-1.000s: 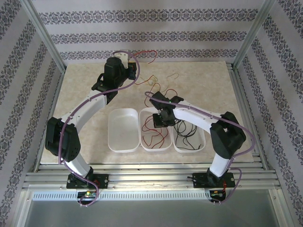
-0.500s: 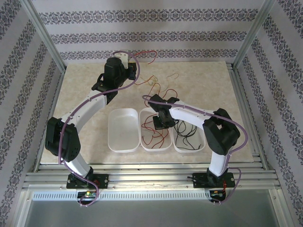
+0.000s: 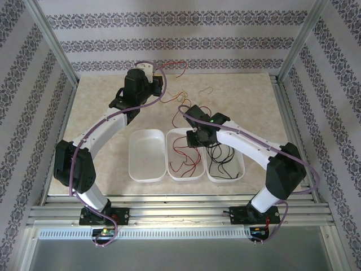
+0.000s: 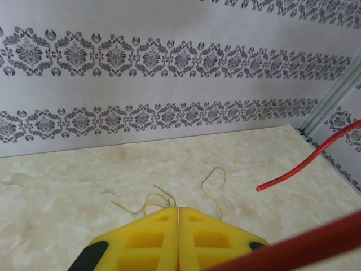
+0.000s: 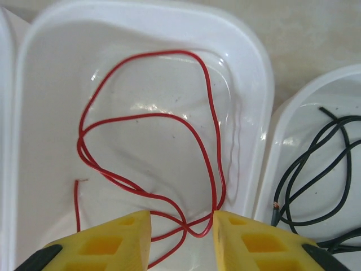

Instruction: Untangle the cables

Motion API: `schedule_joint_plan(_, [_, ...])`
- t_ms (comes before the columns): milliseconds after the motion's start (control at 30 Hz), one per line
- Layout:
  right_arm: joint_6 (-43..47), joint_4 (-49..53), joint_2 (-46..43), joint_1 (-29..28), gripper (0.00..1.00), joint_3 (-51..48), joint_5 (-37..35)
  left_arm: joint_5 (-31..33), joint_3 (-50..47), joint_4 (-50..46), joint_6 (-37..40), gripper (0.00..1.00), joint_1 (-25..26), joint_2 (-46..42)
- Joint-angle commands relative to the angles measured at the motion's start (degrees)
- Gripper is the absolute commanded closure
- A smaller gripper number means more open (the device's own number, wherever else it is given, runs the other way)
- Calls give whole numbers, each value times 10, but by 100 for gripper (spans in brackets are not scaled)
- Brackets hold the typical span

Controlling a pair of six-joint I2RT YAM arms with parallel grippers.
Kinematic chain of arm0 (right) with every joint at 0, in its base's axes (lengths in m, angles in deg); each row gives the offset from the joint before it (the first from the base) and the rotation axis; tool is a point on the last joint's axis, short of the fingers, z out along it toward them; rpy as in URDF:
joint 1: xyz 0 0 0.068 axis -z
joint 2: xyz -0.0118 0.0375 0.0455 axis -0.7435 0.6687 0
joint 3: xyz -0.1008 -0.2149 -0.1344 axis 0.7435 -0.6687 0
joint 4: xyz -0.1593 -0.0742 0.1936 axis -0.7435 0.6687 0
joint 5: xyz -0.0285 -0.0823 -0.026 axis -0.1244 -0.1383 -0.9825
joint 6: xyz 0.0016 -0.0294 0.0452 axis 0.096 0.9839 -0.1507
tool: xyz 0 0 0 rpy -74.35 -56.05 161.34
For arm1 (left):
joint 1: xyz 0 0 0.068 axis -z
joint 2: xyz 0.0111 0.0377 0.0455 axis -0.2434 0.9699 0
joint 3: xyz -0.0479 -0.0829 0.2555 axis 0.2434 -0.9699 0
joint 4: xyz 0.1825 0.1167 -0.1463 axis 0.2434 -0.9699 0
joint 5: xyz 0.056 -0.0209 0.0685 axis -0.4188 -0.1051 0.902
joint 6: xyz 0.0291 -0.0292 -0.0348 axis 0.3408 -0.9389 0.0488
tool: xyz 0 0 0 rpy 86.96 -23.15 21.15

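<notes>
A red cable [image 5: 207, 84] lies looped in the middle tray [image 5: 141, 84], and black cables [image 3: 221, 161] lie in the right tray [image 3: 225, 179] beside it. The pale yellow cables [image 4: 148, 199] are loose on the marbled table [image 4: 67, 169], well behind the trays. The right gripper [image 5: 181, 214] hangs low over the middle tray with its jaws apart, astride the red loop and gripping nothing. This looks like the drop-off of a red strand in a sort by colour. The left gripper [image 4: 178, 210] is raised at the rear with its jaws pressed together. Another red cable [image 4: 316, 240] passes close by it, but I cannot tell whether it is pinched. Next, the right arm probably needs a straight lift that avoids snagging the loop, then a reach for the yellow strands.
</notes>
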State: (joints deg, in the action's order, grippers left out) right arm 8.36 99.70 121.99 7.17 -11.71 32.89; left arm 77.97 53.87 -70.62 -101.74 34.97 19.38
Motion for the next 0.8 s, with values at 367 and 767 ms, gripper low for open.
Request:
schedule_joint_plan(367, [38,-58,-195,70,56,-44,-53,-120,43,-187,25,100,-4,-60])
schedule_joint_plan(767, [207,-115,-245,86,45,25,-15,-258,72,-372,49,100,26,-97])
